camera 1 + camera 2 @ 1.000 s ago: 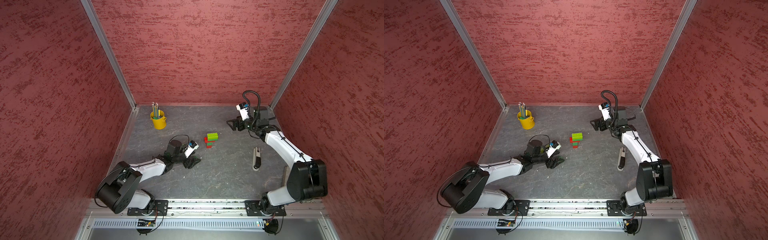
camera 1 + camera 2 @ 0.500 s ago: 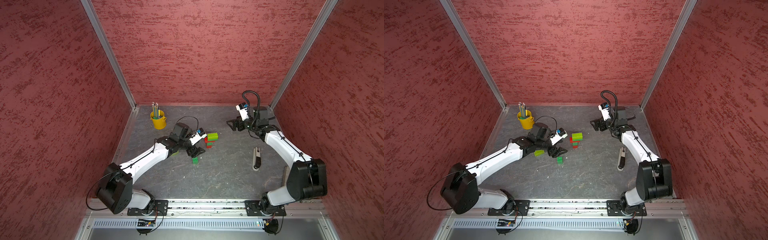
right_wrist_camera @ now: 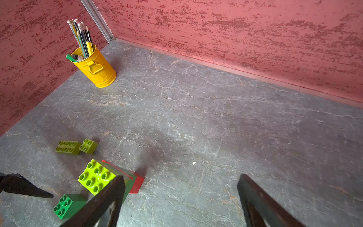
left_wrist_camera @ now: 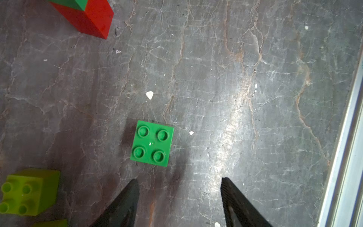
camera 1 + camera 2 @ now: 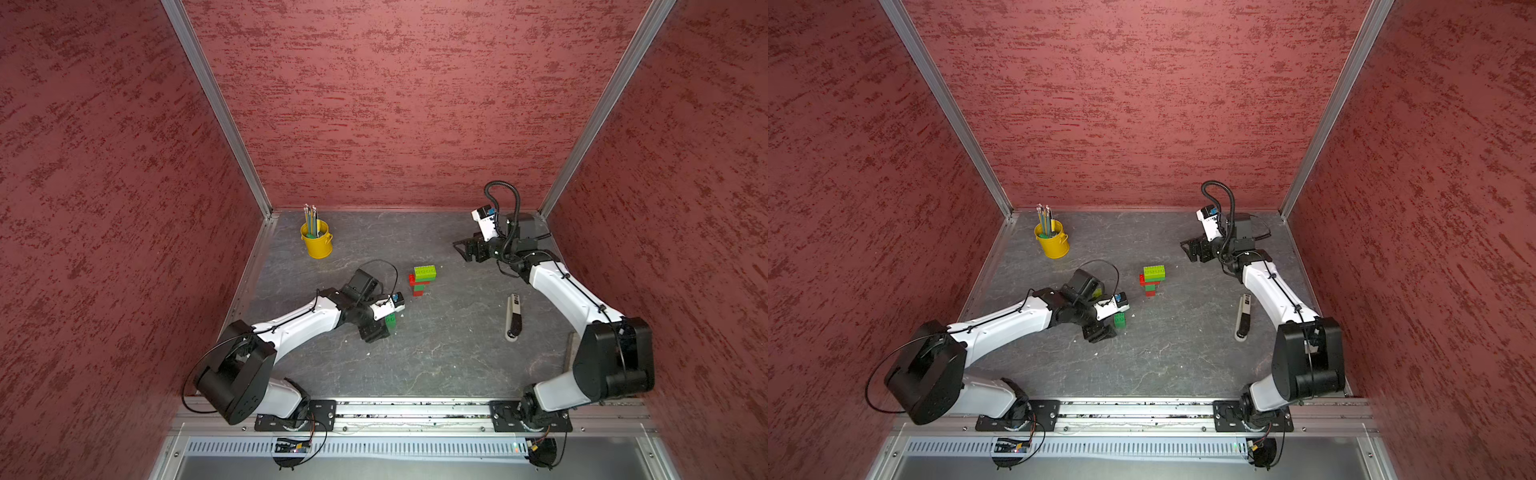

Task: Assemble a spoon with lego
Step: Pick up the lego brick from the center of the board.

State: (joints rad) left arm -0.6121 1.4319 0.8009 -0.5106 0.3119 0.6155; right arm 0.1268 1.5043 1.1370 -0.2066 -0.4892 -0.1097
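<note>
1. Over at the upper left of the floor in both top views there's a yellow bucket [image 5: 318, 243] full of pencils, standing upright by the back corner, well apart from everything else
2. Two loose lime bricks [image 3: 67, 147] show up in the right wrist view, right next to each other on the floor, between the bucket and the spoon
3. The left pincer [image 5: 376, 330] is a bit left of centre in the frame, low over the floor. The left wrist view shows its jaws partly open with only bare floor between them, so it's got hold of nothing
4. Just beside those tips is a loose dark green brick [image 4: 152, 143], a square one, studs up, flat on the floor. It's in front of the jaws, not between them, and I can't see any contact
5. Pretty much dead centre in both top views is the half-built spoon [image 5: 422, 279]. It has an oblong lime brick at the far end, then red and dark green bits stepping down to a narrow red end nearest the rail. It sits on the floor with neither arm touching it
6. The right pincer [image 5: 467, 249] hangs at the upper right of the floor, near the back wall. Its jaws are spread wide with nothing in them
7. Further right and lower in the frame, a white and black tool [image 5: 514, 316] lies flat on the floor beside the right arm
</note>
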